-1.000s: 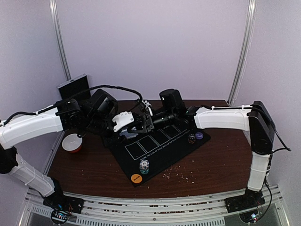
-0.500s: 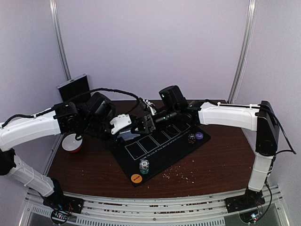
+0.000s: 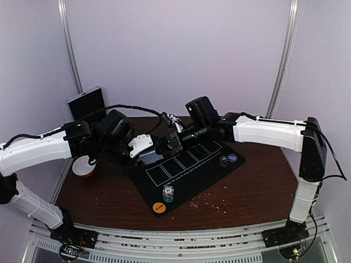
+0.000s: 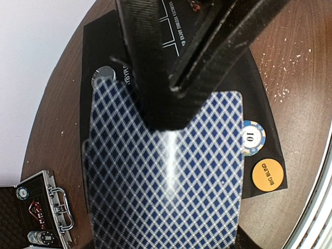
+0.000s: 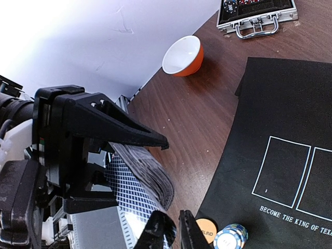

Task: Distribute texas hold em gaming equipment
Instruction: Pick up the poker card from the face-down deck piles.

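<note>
My left gripper [image 3: 147, 154] is shut on a deck of blue-diamond-backed playing cards [image 4: 166, 176], held above the left end of the black mat [image 3: 189, 174]. Its own fingers are hidden behind the deck in the left wrist view. My right gripper [image 5: 179, 233] reaches in from the right. Its fingers [image 4: 155, 78] are closed to a thin slit on the top card's edge, one over the card's back. On the mat's near corner lie a chip stack [image 3: 168, 193] and an orange disc [image 3: 159, 207]. Another chip stack [image 3: 224, 161] and a purple disc [image 3: 232, 158] sit at its right end.
A red-and-white bowl [image 3: 84, 166] stands on the table left of the mat, under my left arm. The open silver case [image 3: 86, 102] is at the back left corner. A clear disc [image 4: 102, 75] lies at the mat's back edge. Crumbs dot the wood near the front.
My right gripper was already at the deck and has moved slightly right. My left gripper has shifted slightly with the deck.
</note>
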You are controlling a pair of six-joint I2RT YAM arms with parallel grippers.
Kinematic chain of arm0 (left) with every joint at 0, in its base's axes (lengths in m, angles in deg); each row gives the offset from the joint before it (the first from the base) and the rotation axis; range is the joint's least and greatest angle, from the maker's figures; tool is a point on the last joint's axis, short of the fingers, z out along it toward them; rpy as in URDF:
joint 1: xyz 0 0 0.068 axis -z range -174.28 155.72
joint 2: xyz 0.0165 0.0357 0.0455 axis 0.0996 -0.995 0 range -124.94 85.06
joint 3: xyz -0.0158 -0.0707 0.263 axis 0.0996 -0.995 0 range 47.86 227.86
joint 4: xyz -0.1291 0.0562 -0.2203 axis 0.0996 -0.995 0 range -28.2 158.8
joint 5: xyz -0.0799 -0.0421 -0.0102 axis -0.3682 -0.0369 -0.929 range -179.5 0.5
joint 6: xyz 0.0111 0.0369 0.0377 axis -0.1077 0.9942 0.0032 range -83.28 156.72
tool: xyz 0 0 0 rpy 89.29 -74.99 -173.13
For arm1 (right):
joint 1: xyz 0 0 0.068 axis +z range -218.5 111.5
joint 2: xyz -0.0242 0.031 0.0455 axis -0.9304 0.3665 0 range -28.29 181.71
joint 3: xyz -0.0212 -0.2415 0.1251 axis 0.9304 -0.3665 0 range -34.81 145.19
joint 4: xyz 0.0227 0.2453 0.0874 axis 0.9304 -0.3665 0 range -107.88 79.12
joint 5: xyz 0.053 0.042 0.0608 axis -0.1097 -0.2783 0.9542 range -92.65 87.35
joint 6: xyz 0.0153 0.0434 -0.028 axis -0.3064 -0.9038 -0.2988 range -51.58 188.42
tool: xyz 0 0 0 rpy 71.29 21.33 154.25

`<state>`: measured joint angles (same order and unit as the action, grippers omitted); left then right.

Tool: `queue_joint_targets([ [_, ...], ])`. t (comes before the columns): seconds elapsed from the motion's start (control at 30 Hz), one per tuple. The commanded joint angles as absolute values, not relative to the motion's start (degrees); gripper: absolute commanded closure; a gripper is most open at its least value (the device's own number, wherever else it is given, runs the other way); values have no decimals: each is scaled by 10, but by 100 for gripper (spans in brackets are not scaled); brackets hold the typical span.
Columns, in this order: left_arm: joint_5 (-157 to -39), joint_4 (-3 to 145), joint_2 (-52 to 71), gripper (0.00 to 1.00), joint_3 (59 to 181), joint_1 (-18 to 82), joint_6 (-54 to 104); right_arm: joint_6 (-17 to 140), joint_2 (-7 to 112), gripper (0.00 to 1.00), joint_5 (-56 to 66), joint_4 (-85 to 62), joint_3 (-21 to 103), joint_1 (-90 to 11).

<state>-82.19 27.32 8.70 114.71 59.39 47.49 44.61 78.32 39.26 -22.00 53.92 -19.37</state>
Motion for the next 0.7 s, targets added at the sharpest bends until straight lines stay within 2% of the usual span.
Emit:
queue_joint_targets([
  [0.0, -815, 307, 102, 46, 1142, 590, 465, 463, 761, 90, 373, -252, 560, -194],
  [0.17, -814, 307, 106, 46, 1134, 589, 462, 473, 758, 100, 361, -269, 566, -194],
  [0.67, -805, 328, 126, 46, 1106, 583, 444, 459, 700, 100, 370, -265, 551, -213],
])
